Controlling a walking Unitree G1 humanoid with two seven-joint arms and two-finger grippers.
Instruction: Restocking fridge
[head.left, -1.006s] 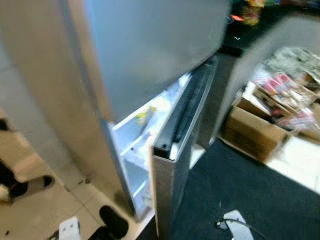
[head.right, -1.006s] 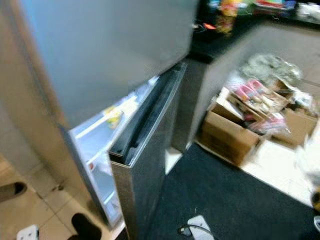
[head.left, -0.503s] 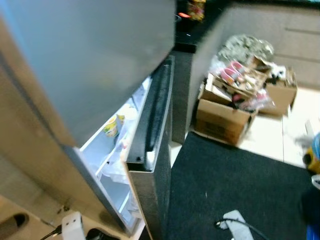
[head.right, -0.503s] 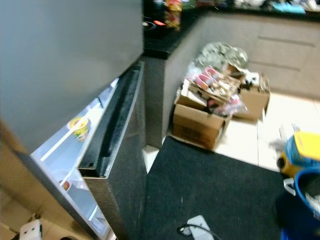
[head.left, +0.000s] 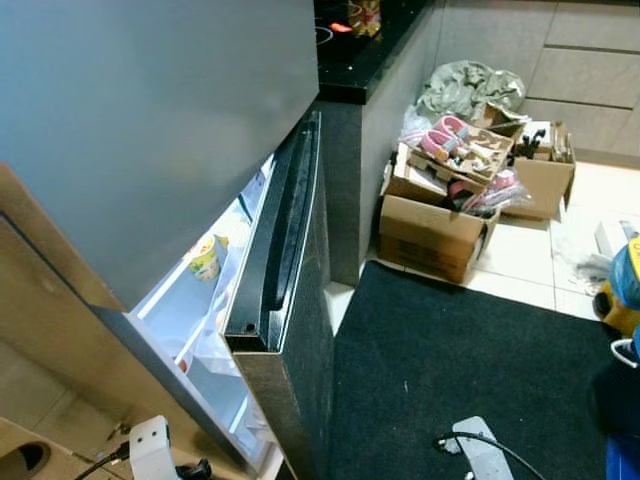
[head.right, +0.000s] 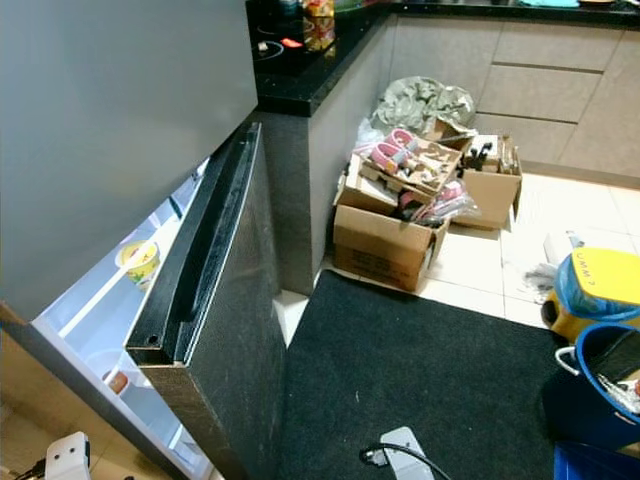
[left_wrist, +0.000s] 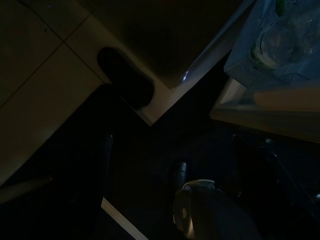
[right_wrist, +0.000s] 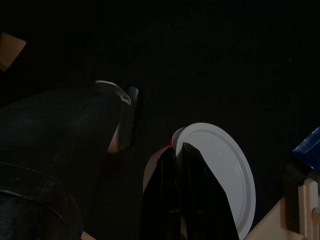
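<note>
right fingers (right_wrist: 186, 165) clamped on white plate (right_wrist: 225, 170), fridge door (head.right: 215, 330) ajar

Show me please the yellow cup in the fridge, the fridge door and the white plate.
yellow cup (head.right: 140, 262), right eye view, its side.
fridge door (head.left: 282, 232), left eye view, top edge.
white plate (right_wrist: 225, 167), right wrist view, bare face.

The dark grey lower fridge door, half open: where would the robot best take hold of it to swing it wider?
Probably the free outer end of the dark grey lower fridge door, from the black mat side: the black gasket channel along its top edge offers a lip, farthest from the hinge.
</note>
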